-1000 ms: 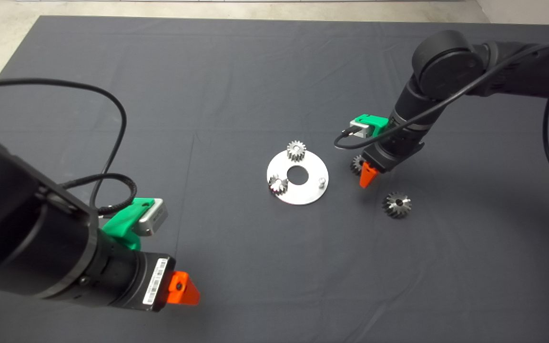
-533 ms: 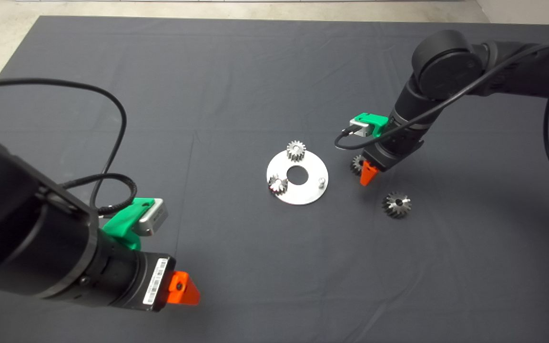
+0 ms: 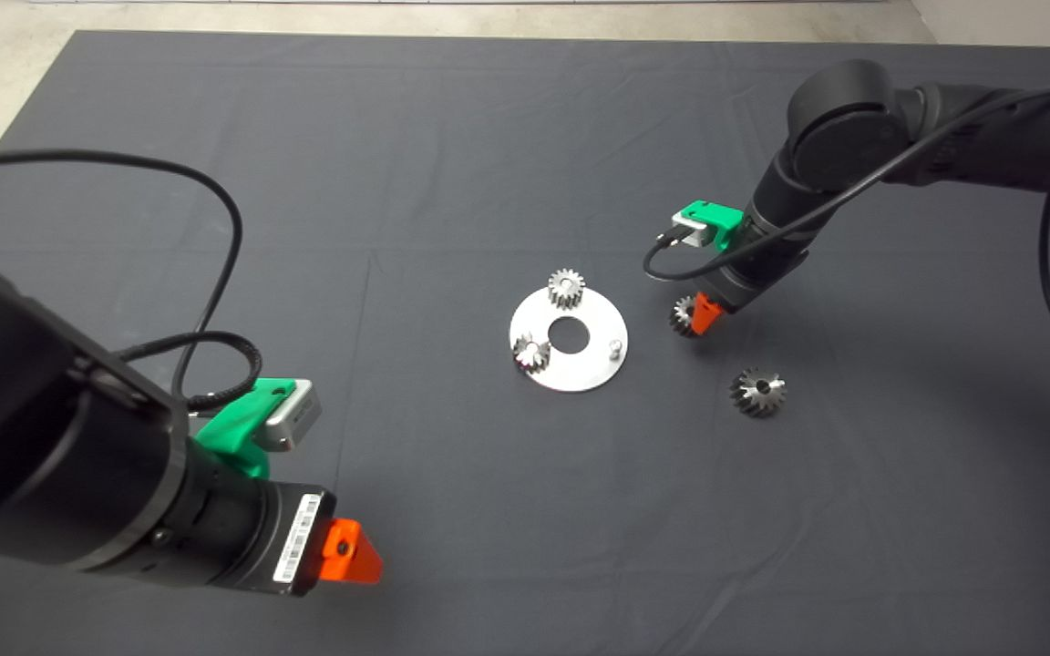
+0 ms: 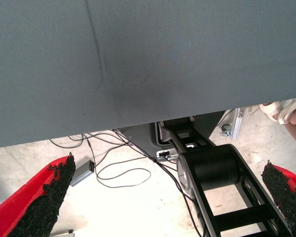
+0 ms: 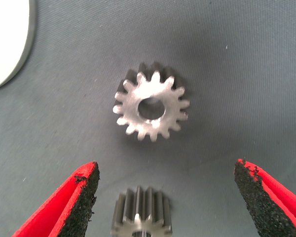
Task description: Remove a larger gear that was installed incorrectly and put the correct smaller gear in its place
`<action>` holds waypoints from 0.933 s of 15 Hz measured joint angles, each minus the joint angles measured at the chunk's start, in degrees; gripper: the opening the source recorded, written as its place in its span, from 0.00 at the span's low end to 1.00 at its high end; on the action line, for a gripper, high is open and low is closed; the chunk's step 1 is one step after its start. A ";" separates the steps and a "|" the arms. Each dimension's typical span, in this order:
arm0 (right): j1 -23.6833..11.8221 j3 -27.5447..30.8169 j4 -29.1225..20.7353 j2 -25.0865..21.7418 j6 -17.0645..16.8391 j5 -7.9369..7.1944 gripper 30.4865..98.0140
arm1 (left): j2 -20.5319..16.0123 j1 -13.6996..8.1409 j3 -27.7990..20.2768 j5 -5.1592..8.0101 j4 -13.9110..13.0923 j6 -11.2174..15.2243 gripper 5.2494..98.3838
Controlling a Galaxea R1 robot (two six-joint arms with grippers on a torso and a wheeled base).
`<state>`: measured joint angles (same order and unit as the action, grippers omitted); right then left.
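The right gripper [image 3: 705, 314] hangs with fingers spread wide, the smaller gear [image 3: 682, 315] flat on the desk just beyond its fingertips. Another, larger gear [image 5: 140, 219] lies farther off, so closing now would clamp nothing. The left gripper [image 3: 352, 553] waits, spread.

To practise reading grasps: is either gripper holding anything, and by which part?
Nothing is held. The right gripper hangs open over the smaller gear, pads clear of it; the left gripper is open and parked.
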<state>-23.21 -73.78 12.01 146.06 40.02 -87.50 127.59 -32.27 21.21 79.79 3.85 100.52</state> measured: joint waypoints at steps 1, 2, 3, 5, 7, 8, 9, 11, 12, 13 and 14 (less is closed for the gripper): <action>0.39 -0.30 0.28 0.20 -0.17 0.00 0.63 | 0.00 0.00 0.00 0.01 0.00 0.00 0.99; 0.72 -0.45 0.39 0.34 -0.39 0.02 0.63 | 0.00 0.00 0.00 0.04 0.00 0.00 0.99; 1.00 -0.61 0.56 0.48 -0.44 0.02 0.63 | 0.02 0.00 0.00 0.04 0.00 0.00 0.99; 1.61 -0.94 0.70 0.52 -0.61 0.00 0.63 | 0.00 0.02 0.00 0.01 0.00 0.00 0.99; 2.10 -1.25 0.91 0.80 -0.63 -0.01 0.63 | 0.02 0.02 0.00 0.01 0.00 0.00 0.99; 2.34 -1.46 0.98 1.12 -0.63 0.00 0.63 | 0.02 0.02 0.00 0.01 0.00 0.00 0.99; 2.62 -1.83 1.08 1.42 -0.66 0.00 0.63 | 0.00 0.02 0.00 0.01 0.00 0.00 0.99; 3.06 -2.44 1.16 2.04 -0.78 0.09 0.63 | 0.00 0.02 0.00 0.01 0.00 0.00 0.99; 3.21 -2.84 1.19 2.23 -0.78 0.02 0.63 | 0.00 0.02 0.00 0.01 0.00 0.00 0.99; 3.38 -3.29 1.46 2.57 -0.78 0.00 0.63 | 0.00 0.01 0.00 0.01 0.00 0.00 0.99; 3.54 -3.85 1.61 2.90 -0.80 0.02 0.63 | 0.00 0.02 0.00 0.01 0.00 0.00 0.99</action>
<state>-19.68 -77.62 13.62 148.96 39.22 -87.48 127.59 -32.25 21.21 79.80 3.85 100.52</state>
